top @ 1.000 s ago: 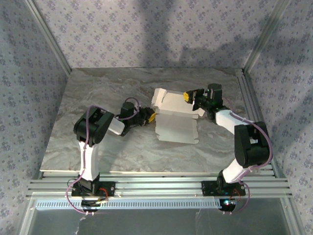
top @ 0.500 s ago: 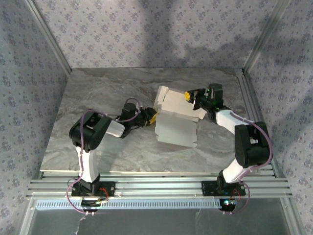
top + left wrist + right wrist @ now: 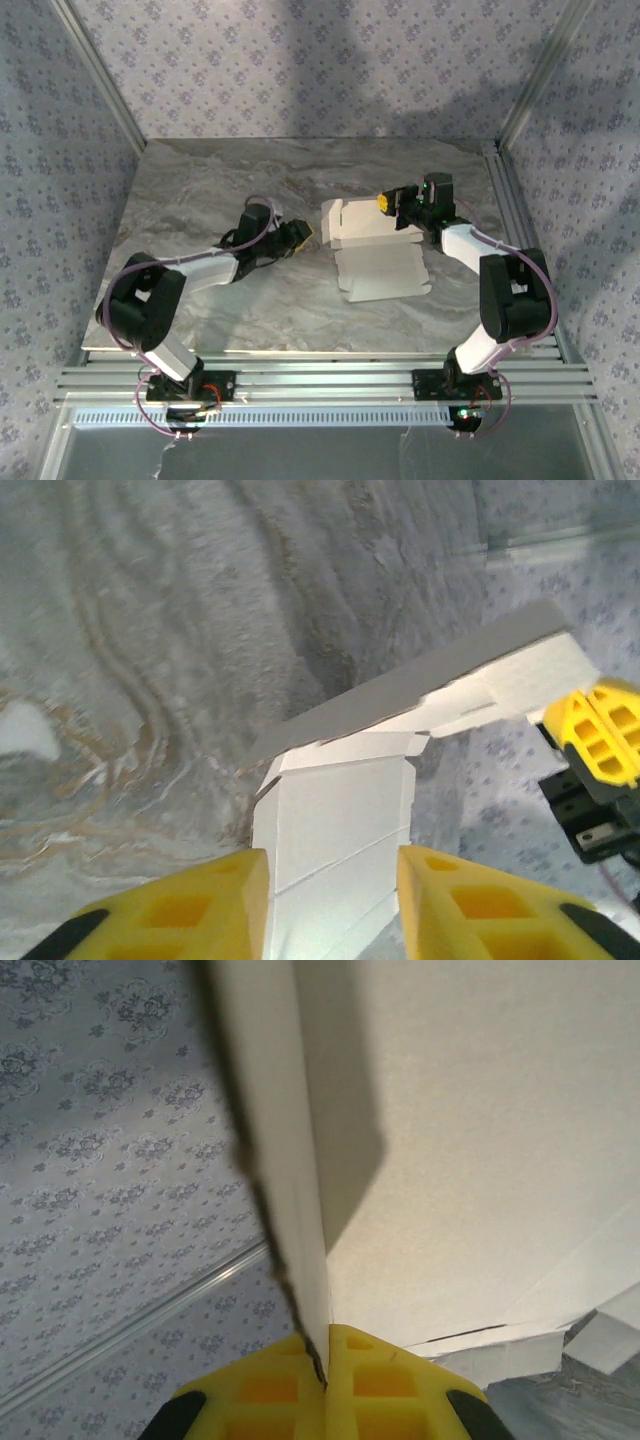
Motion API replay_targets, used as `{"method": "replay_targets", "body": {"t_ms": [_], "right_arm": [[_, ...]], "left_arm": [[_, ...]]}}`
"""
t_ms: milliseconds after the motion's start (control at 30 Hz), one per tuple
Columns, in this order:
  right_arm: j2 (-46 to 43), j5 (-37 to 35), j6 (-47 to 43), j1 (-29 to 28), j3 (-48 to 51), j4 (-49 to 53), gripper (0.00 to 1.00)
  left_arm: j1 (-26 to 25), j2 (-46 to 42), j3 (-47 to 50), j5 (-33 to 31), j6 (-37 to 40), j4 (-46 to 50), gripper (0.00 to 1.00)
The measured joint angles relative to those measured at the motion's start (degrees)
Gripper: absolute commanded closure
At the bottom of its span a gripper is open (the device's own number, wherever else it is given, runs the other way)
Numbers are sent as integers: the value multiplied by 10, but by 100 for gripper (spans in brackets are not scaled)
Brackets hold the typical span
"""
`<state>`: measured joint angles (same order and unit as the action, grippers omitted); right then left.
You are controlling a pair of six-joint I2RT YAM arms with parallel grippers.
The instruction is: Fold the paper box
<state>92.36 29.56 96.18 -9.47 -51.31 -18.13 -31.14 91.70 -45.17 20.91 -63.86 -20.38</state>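
Paper box [image 3: 378, 262]: laid at centre, far panel raised.
Right gripper [image 3: 386, 203]: closed on the raised panel's edge.
Left gripper [image 3: 304, 237]: held part-open just left of it, nothing grasped.

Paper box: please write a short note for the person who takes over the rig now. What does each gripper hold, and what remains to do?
Right gripper: fingers shut on a raised rear panel of the paper box.
Left gripper: fingers apart, at the box's left edge, gripping nothing.
Box: mid-table, front panel lying flat, rear part lifted.
Done: rear part raised.
Left: probably fold up the sides, tuck the tabs, close the box.
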Motion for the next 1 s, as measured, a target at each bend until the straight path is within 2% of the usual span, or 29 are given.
{"method": "replay_targets", "body": {"t_ms": [167, 300, 500, 733, 1000], "right_arm": [[0, 0, -5, -2, 0, 5, 100], [0, 0, -7, -3, 0, 9, 100], [0, 0, -7, -3, -4, 21, 100], [0, 0, -7, -3, -5, 26, 100], [0, 0, -7, -3, -6, 27, 100]], "left_arm": [[-3, 21, -52, 9, 77, 81, 71], [-34, 49, -78, 9, 112, 125, 64], [-71, 103, -113, 9, 116, 149, 54], [-96, 114, -145, -17, 107, 196, 53], [-109, 181, -240, -74, 135, 293, 52]]}}
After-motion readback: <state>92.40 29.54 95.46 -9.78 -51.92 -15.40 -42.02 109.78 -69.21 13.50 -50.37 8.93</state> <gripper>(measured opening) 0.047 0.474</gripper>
